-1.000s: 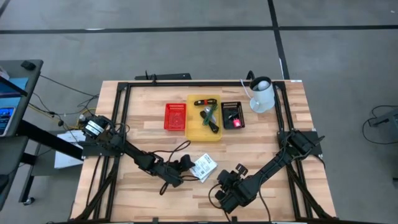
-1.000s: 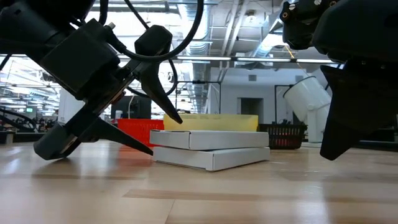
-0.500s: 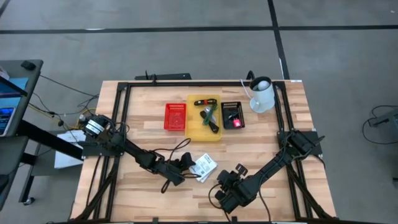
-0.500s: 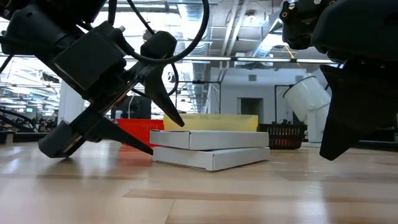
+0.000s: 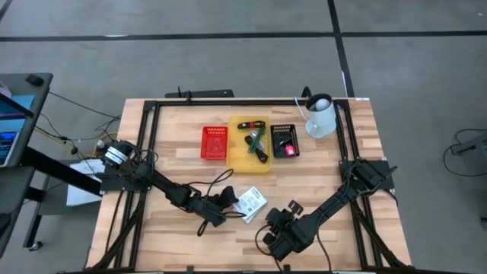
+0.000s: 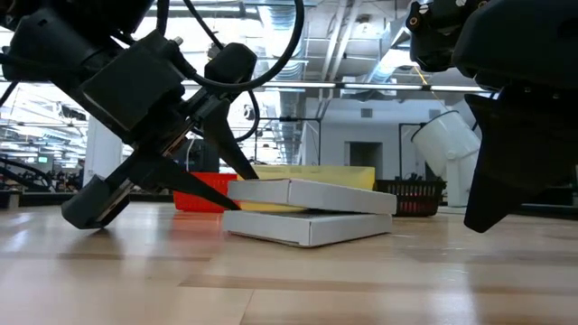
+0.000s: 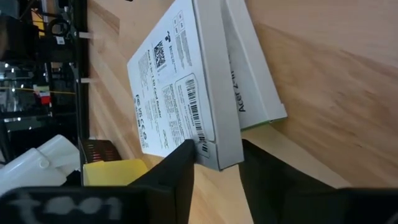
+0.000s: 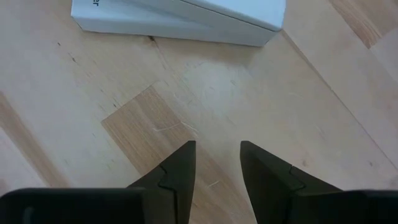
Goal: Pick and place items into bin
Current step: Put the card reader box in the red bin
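Note:
Two flat white printed packets lie stacked near the table's near middle. My left gripper (image 5: pixel 230 201) is shut on the upper packet (image 6: pixel 312 193). That packet is tilted, and its right end rests on the lower packet (image 6: pixel 307 226). The lower packet lies flat on the wood. To the right of the stack my right gripper (image 8: pixel 217 163) hangs open over bare wood, with nothing between its fingers. A yellow bin (image 5: pixel 237 149) farther back holds green-and-black tools and a dark cable. My left gripper pinches the upper packet's left end (image 7: pixel 214 152), near a corner by the barcode label. One finger (image 6: pixel 233 155) lies on top and the other (image 6: pixel 194 185) underneath. The fingers slant down from the table's left. The held end is raised off the lower packet; the other end rests on it.
A red basket (image 5: pixel 214 142) stands left of the yellow bin. To the bin's right, a black basket (image 5: pixel 285 141) holds a pink-red piece. A white jug (image 5: pixel 321 116) stands at the far right. A black frame (image 5: pixel 144 144) runs round the table's edges.
My left gripper has shut on the upper packet's left end. That end has risen off the lower packet and the packet now tilts, while its right end stays on the lower one.

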`<act>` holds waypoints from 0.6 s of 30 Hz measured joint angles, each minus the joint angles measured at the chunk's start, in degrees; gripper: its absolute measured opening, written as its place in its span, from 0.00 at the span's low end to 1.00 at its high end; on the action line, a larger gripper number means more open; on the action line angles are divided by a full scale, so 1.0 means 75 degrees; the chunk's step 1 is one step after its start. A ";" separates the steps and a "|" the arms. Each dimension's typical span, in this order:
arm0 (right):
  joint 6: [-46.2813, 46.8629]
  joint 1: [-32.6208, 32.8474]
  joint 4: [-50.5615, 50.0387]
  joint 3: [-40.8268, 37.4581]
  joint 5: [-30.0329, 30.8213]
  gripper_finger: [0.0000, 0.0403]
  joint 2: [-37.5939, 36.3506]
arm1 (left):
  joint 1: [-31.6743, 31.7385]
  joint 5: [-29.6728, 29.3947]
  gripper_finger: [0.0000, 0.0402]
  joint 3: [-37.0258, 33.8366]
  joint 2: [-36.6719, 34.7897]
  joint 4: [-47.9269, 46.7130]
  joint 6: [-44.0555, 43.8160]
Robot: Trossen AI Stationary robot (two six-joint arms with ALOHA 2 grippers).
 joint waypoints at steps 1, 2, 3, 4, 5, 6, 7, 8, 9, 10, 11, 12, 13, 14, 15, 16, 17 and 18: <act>0.0000 0.0001 0.0000 0.0000 -0.0001 0.30 0.0000 | 0.0000 -0.0019 0.25 0.0000 0.0003 0.0006 0.0000; 0.0000 0.0001 0.0000 0.0000 -0.0001 0.30 0.0000 | -0.0003 -0.0051 0.24 0.0000 0.0003 0.0011 0.0000; 0.0000 0.0001 0.0000 0.0000 -0.0003 0.30 0.0000 | -0.0003 -0.0088 0.24 0.0000 0.0003 0.0012 0.0000; 0.0000 0.0001 0.0000 0.0000 -0.0003 0.30 0.0000 | -0.0003 -0.0108 0.23 0.0000 0.0006 0.0012 0.0000; -0.0001 0.0001 0.0000 0.0000 -0.0001 0.30 0.0000 | -0.0003 -0.0143 0.23 0.0000 0.0006 0.0012 0.0000; 0.0000 0.0001 0.0000 0.0000 0.0000 0.30 0.0000 | -0.0003 -0.0183 0.23 0.0000 0.0006 0.0012 0.0000; 0.0000 0.0001 0.0000 0.0000 -0.0001 0.30 0.0000 | -0.0012 -0.0232 0.23 0.0000 0.0006 0.0009 -0.0003; 0.0000 0.0001 0.0000 0.0000 -0.0002 0.30 0.0000 | -0.0024 -0.0283 0.23 0.0000 0.0007 0.0007 -0.0003; 0.0000 0.0001 0.0001 0.0000 0.0000 0.30 0.0000 | -0.0043 -0.0329 0.23 0.0000 0.0009 0.0004 -0.0003; 0.0000 0.0001 0.0000 0.0000 -0.0001 0.30 0.0000 | -0.0055 -0.0381 0.23 0.0000 0.0009 -0.0004 -0.0003; 0.0000 0.0001 0.0000 0.0000 -0.0003 0.30 0.0000 | -0.0074 -0.0445 0.23 -0.0001 0.0009 -0.0010 -0.0003; 0.0000 0.0001 0.0000 0.0000 0.0000 0.30 0.0000 | -0.0094 -0.0507 0.23 -0.0003 0.0009 -0.0021 -0.0003; 0.0000 0.0001 0.0000 0.0000 0.0000 0.30 0.0000 | -0.0112 -0.0567 0.23 -0.0003 0.0009 -0.0030 -0.0003; 0.0000 0.0000 0.0001 0.0000 0.0000 0.30 0.0000 | -0.0136 -0.0632 0.23 -0.0003 0.0009 -0.0035 -0.0006; 0.0000 0.0001 0.0000 0.0000 0.0000 0.30 0.0000 | -0.0156 -0.0690 0.23 -0.0005 0.0009 -0.0040 -0.0003; 0.0000 0.0001 0.0001 0.0000 0.0000 0.30 0.0000 | -0.0174 -0.0740 0.23 -0.0006 0.0011 -0.0041 -0.0005; 0.0000 0.0001 0.0001 0.0000 0.0000 0.30 0.0000 | -0.0199 -0.0792 0.23 -0.0006 0.0011 -0.0043 -0.0003; 0.0000 0.0001 0.0001 0.0000 0.0000 0.30 0.0000 | -0.0218 -0.0850 0.23 -0.0006 0.0012 -0.0047 -0.0003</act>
